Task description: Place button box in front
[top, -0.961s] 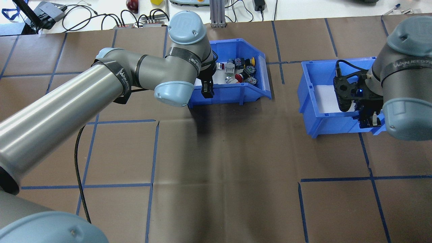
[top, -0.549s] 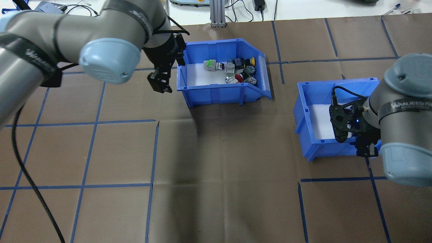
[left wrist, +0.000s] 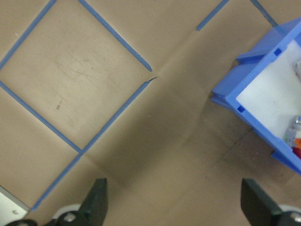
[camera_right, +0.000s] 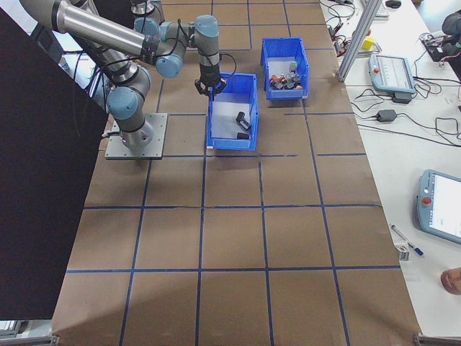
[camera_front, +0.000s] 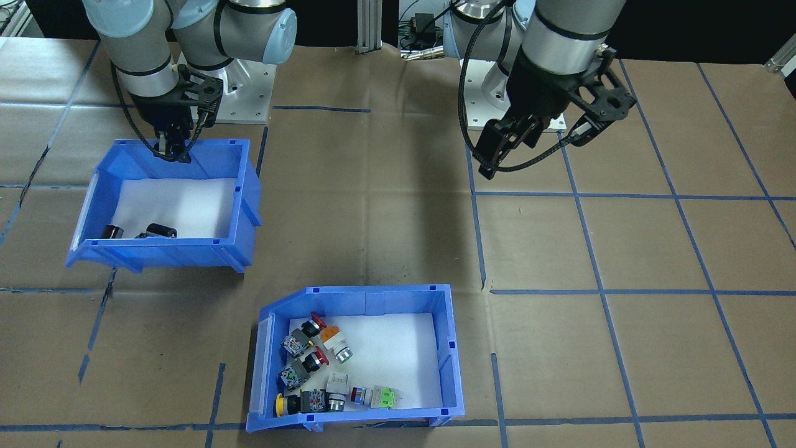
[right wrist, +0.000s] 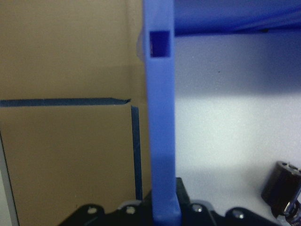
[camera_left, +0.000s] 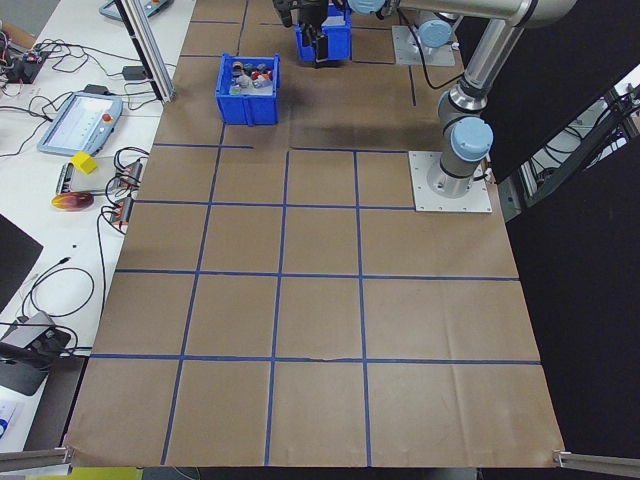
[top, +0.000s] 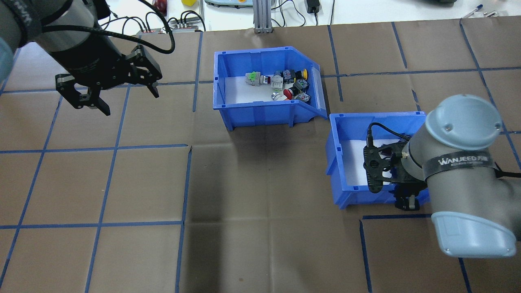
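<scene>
Brown paper (top: 260, 203) marked into squares by blue tape lines (top: 101, 224) covers the desk. Beyond its far edge runs a white bench (camera_left: 60, 190) strewn with black cables (top: 134, 22), a grey tablet-like pendant (camera_left: 78, 120) and an aluminium post (top: 260, 16). Black panels (camera_right: 36, 180) stand behind.

Bright even light, soft shadows, blurry wrist views
</scene>
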